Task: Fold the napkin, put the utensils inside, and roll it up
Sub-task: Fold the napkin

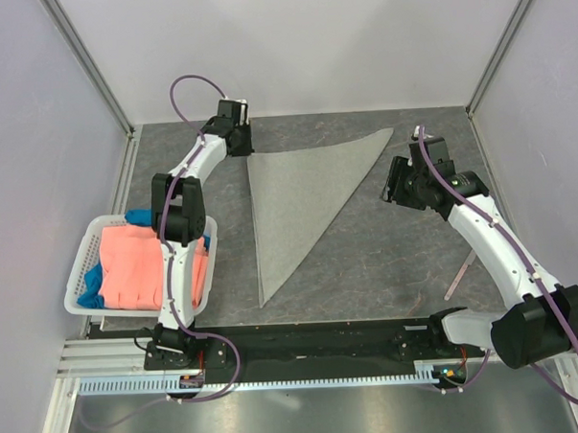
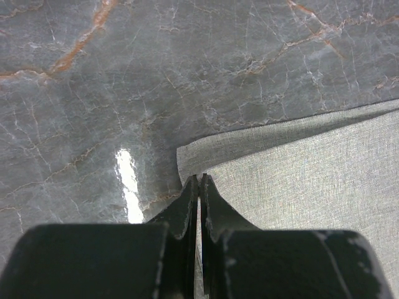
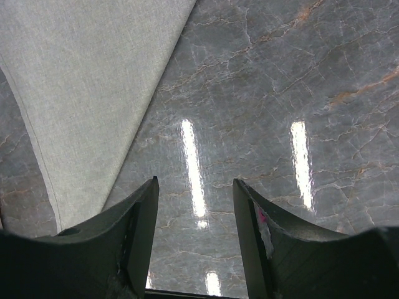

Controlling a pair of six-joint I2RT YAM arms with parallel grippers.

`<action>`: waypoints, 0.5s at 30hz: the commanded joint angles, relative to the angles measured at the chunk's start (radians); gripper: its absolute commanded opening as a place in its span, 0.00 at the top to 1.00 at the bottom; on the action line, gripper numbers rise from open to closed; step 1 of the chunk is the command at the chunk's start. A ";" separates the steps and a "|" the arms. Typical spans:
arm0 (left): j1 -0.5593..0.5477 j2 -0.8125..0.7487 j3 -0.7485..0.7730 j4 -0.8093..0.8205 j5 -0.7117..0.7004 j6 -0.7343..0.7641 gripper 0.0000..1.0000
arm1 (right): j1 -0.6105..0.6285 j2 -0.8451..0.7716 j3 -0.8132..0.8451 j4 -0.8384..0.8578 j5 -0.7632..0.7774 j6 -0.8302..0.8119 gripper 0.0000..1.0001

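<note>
slim pinkish-brown stick utensil lies 5 o'clock of your right gripper, which is open and empty; left gripper closed at light grey fabric napkin corner.

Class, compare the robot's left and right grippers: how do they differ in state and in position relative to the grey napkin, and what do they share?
The left gripper is shut, fingers pressed together; the right gripper is open, bare table showing between its fingers. The left gripper sits at a corner of the napkin; the right gripper is beside the napkin's edge, off the cloth. Both have two dark fingers.
</note>
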 commanded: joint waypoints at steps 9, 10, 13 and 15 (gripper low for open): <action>0.012 0.048 0.072 0.013 0.025 0.046 0.98 | -0.005 0.000 -0.012 0.000 0.013 0.008 0.41; 0.012 0.051 0.073 0.015 0.030 0.045 0.98 | -0.003 0.000 -0.012 0.002 0.013 0.008 0.41; 0.012 0.062 0.087 0.015 0.037 0.045 0.96 | -0.005 0.004 -0.014 -0.004 0.028 0.008 0.41; 0.012 0.059 0.092 0.012 0.039 0.045 0.80 | -0.009 0.012 -0.012 -0.027 0.059 0.011 0.41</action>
